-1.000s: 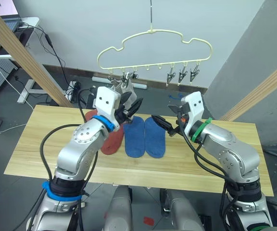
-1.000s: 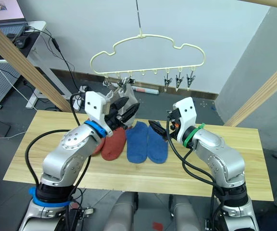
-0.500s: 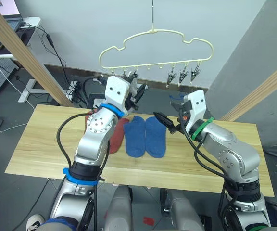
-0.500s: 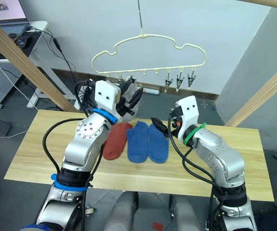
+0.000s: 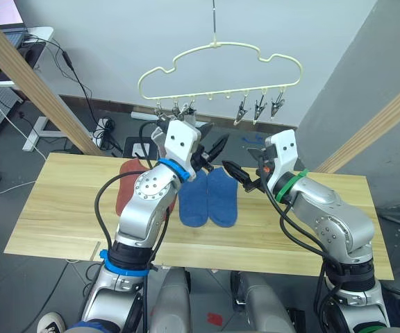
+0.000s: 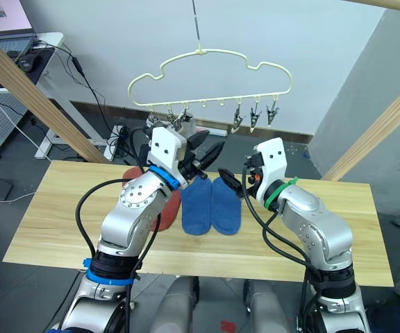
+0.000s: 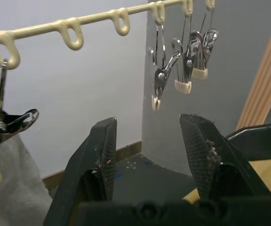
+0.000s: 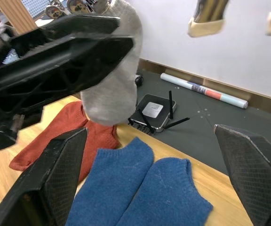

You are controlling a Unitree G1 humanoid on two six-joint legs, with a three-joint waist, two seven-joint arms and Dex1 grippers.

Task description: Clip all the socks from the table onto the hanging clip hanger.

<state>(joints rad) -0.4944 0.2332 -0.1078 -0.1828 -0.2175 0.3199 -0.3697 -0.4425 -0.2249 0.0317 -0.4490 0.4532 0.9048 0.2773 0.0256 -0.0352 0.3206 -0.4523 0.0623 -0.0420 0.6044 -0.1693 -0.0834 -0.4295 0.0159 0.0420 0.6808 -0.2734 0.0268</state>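
The hanger [image 5: 219, 75] hangs above and behind the table's [image 5: 61, 215] far edge. On its row of loops, several clips [image 5: 258, 108] hang toward the right end and others [image 5: 174, 108] toward the left, where a sock [image 8: 114, 80] hangs. Two socks [image 5: 209, 197] lie side by side, touching, at the table's middle. Left of them lie two more socks, partly hidden behind the left arm. On the floor behind the table sits a router [image 8: 153, 111], with a tube [image 8: 203, 90] farther back by the wall.
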